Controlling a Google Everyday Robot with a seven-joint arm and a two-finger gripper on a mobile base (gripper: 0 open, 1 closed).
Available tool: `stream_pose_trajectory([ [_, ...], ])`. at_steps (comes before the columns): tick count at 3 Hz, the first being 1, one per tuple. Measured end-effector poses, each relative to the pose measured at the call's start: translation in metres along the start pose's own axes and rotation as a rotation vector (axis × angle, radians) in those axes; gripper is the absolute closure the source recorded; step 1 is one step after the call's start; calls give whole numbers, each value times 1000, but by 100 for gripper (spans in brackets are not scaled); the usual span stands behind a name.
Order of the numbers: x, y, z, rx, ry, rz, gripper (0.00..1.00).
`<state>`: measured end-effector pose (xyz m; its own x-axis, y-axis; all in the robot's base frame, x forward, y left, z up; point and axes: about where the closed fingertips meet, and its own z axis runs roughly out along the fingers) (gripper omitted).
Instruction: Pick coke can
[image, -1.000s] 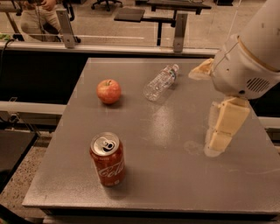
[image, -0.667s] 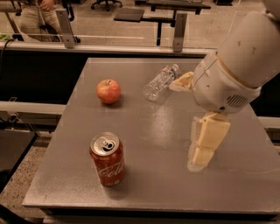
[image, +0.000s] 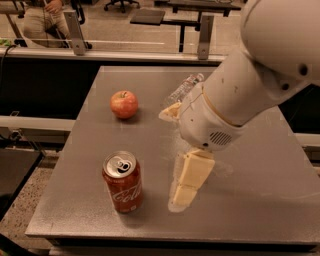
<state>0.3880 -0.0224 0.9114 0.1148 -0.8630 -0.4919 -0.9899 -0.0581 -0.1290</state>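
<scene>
The coke can (image: 122, 182), red with white script and a silver top, stands upright near the front left of the grey table (image: 250, 200). My gripper (image: 175, 157) is just right of the can, low over the table and open. One cream finger (image: 190, 177) points down a short gap from the can's right side, and the other (image: 170, 112) shows higher up behind it. Nothing is held. The white arm (image: 250, 85) fills the upper right.
A red apple (image: 124, 104) sits at the table's middle left. A clear plastic bottle (image: 184, 88) lies at the back, partly hidden by the arm. The table's front edge is close below the can. A rail and chairs lie beyond the table.
The arm and gripper have moved left and toward the front, closing in on the can's right side. The can, apple and bottle have not moved.
</scene>
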Motion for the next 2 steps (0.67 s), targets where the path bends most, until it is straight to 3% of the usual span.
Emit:
stream_pose_trajectory([
  [2, -53, 10, 40, -54, -139, 1, 0],
])
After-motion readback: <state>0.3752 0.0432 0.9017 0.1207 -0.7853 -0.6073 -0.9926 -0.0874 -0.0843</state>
